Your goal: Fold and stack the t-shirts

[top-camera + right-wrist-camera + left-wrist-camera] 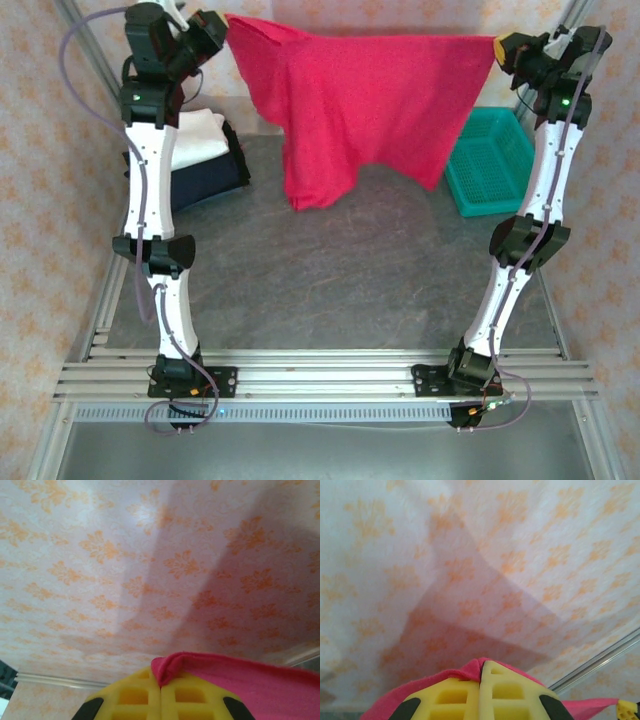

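1. Holding the red t-shirt point(360, 110) up in the air over the far side of the table point(330, 270), stretching its top edge between the left gripper point(213, 32) and the right gripper point(507, 50).
2. Pinching the shirt's left end in the left gripper's jaws, pressing the yellow fingers point(455, 695) flat together in the left wrist view, with a fold of red cloth peeking out at the tips and wrapping round their left side.
3. Pinching the shirt's right end in the right gripper's jaws likewise, squeezing the yellow pads point(190, 697) together in the right wrist view, with red cloth bunching at the tips and running off to the right.
4. Letting the body of the shirt hang in folds, dangling lower on the left half than on the right; not being able to tell from above whether the lowest hem is touching the table.
5. Resting the folded white t-shirt point(195, 140) on top of the folded navy t-shirt point(205, 182) at the far left of the table, partly behind the left arm point(150, 150).
6. Standing the teal mesh basket point(495, 165) at the far right, just beside the right arm point(540, 180), partly hidden by the hanging shirt.
7. Pointing both wrist cameras at the pale wall point(470, 555) patterned with orange flowers.
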